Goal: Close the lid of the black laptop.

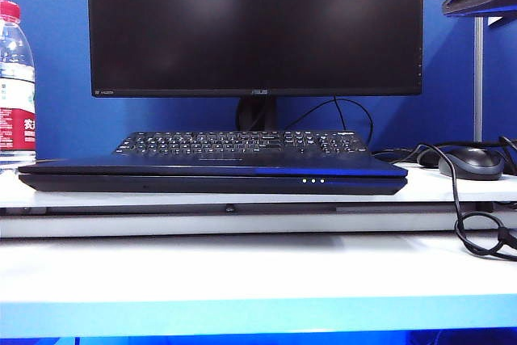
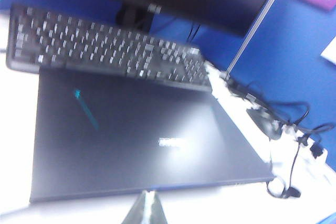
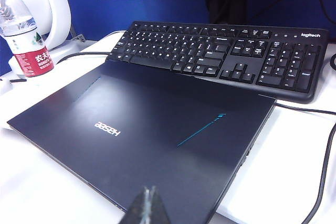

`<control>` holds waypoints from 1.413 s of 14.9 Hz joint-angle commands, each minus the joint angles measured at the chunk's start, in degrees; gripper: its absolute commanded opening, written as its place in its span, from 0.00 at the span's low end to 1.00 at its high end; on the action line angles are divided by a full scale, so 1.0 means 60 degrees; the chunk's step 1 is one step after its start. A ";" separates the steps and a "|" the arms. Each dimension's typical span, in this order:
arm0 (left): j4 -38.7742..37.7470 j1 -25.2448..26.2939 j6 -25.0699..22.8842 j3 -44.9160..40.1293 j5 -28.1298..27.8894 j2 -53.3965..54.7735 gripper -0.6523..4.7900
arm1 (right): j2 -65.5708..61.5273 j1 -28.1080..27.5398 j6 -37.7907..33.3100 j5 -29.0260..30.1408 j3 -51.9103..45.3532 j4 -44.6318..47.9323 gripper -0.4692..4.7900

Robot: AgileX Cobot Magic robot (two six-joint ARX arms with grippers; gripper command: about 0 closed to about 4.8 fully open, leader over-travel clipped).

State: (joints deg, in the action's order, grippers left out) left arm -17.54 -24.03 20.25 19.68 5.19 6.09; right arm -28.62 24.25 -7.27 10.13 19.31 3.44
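**Laptop shut, both claws clear of it**

The left claw (image 2: 145, 209) hangs above the front edge of the laptop (image 2: 142, 135), its tips pressed together, grasping nothing. The lid (image 1: 214, 166) lies flat on the base, the laptop resting on the white surface (image 1: 258, 268) just before the keyboard (image 1: 242, 143). The right claw (image 3: 148, 208) hovers over the lid's near edge, likewise clenched and empty.

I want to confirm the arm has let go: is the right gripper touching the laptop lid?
Apart. The right wrist view shows the right gripper shut, hanging above the closed lid, with the panel visible past its tips.
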 commanded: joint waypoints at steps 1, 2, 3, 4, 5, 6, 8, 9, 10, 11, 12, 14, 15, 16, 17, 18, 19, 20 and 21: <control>0.0073 0.0018 0.0448 0.0022 0.0025 -0.0004 0.11 | 0.0022 0.0004 -0.0040 0.0076 0.0015 0.0146 0.09; 0.0047 0.0018 0.0455 0.0022 0.0029 -0.0004 0.11 | 0.0022 0.0004 -0.0040 0.0073 0.0015 0.0146 0.09; 0.0033 0.0018 0.0441 0.0022 0.0025 -0.0004 0.11 | 0.0022 0.0004 -0.0040 0.0073 0.0015 0.0146 0.09; 0.0004 0.0018 0.0441 0.0022 0.0022 -0.0007 0.11 | 0.0022 0.0004 -0.0040 0.0073 0.0015 0.0146 0.09; 0.0004 0.0022 0.0441 0.0022 0.0004 -0.0004 0.11 | 0.0022 0.0004 -0.0040 0.0073 0.0015 0.0146 0.09; 0.0007 0.0018 0.0441 0.0022 0.0007 -0.0004 0.11 | 0.0022 0.0004 -0.0040 0.0073 0.0015 0.0146 0.09; 0.0004 0.0022 0.0441 0.0022 0.0004 -0.0004 0.11 | 0.0022 0.0004 -0.0040 0.0073 0.0015 0.0146 0.09; 0.0004 0.0018 0.0441 0.0022 0.0004 -0.0004 0.11 | 0.0022 0.0004 -0.0040 0.0073 0.0015 0.0146 0.09; 0.0007 0.0022 0.0441 0.0022 0.0004 -0.0004 0.11 | 0.0022 0.0004 -0.0040 0.0073 0.0015 0.0146 0.09; -0.0015 0.0022 0.0430 0.0026 0.0004 -0.0004 0.11 | 0.0022 0.0004 -0.0040 0.0073 0.0015 0.0146 0.09; -0.0157 0.0022 -0.0142 0.0022 -0.0153 -0.0025 0.11 | 0.0022 0.0004 -0.0040 0.0073 0.0015 0.0146 0.09; -0.0539 0.0353 -0.0623 -0.0033 -0.1246 -0.0357 0.11 | 0.0022 0.0004 -0.0040 0.0073 0.0015 0.0138 0.09; -0.0659 0.0557 -0.1093 -0.0102 -0.1366 -0.0612 0.11 | 0.0022 0.0004 -0.0040 0.0036 0.0015 0.0135 0.09; -0.0601 0.0794 -0.1708 -0.0255 -0.1388 -0.0940 0.11 | 0.0022 0.0004 -0.0040 0.0076 0.0015 0.0113 0.09; -0.0474 0.1064 -0.1934 -0.0375 -0.1330 -0.0984 0.11 | 0.0022 0.0004 -0.0040 0.0073 0.0015 0.0113 0.09; -0.0401 0.1366 -0.1982 -0.0455 -0.1322 -0.0984 0.11 | 0.0025 0.0000 -0.0036 -0.0011 0.0015 0.0066 0.09; -0.0222 0.1603 -0.1989 -0.0586 -0.1293 -0.0984 0.11 | 0.0018 0.0004 -0.0036 0.0062 0.0015 0.0109 0.09; 0.0142 0.1920 -0.1993 -0.0820 -0.1209 -0.0984 0.11 | 0.0025 0.0004 -0.0040 0.0047 0.0015 0.0066 0.09; 0.0521 0.2200 -0.2022 -0.1053 -0.0984 -0.0984 0.11 | 0.0025 0.0004 -0.0036 0.0051 0.0015 0.0036 0.09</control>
State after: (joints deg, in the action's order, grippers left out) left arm -17.43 -11.97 8.56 14.33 -2.04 0.32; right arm -28.58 24.25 -7.29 10.31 19.31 3.09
